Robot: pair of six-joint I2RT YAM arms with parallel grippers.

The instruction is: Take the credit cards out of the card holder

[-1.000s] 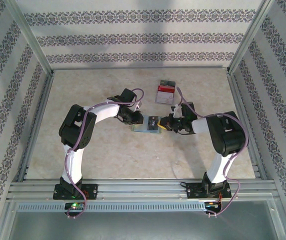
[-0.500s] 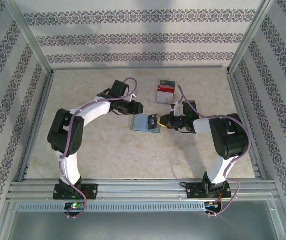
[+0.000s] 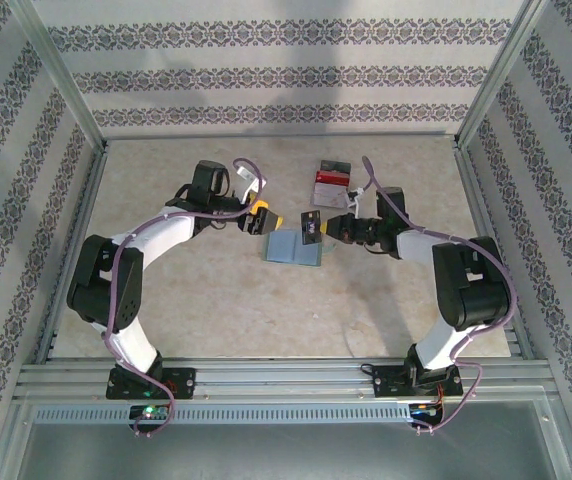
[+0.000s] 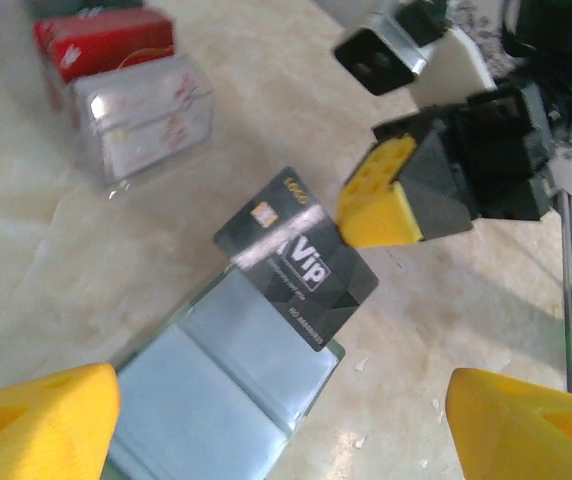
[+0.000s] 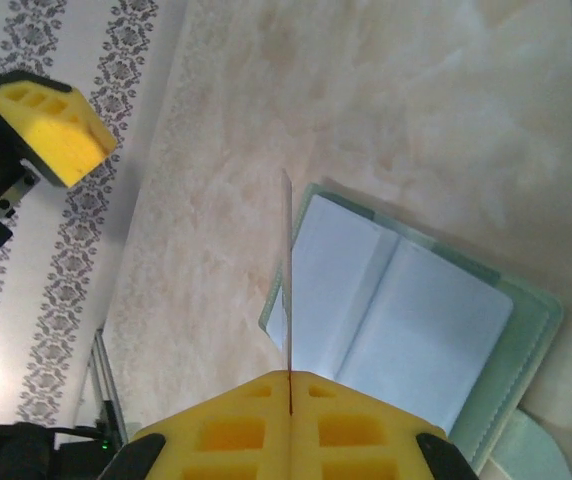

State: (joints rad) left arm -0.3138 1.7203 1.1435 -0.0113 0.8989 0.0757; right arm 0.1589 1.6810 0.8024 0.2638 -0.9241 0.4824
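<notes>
Since the frame a second earlier, the left tool (image 3: 263, 218) had come off the card holder (image 3: 294, 248) and risen well above the worktop (image 3: 216, 310). Its fingers (image 4: 36, 420) had gone from nearly together to wide apart, with nothing between them. The right tool (image 3: 318, 226) had stayed clamped on a dark credit card (image 4: 296, 265) marked "Vip". It had carried the card from the holder's right-hand side up to a spot over the holder's far right corner. In the right wrist view the card stood on edge above the open panels. Judgement: this card was now free of its pocket, so the left tool's bracing job was finished. The card holder lay open and flat, blue-grey inside up, near the middle of the worktop and well apart from every edge. It had kept the same place and angle without the left tool on it. A stack of red and grey cards (image 3: 331, 181) sat nearer the far edge, untouched. I could not tell whether other cards remained in the pockets. Likely next: pass this card to the open left tool.
</notes>
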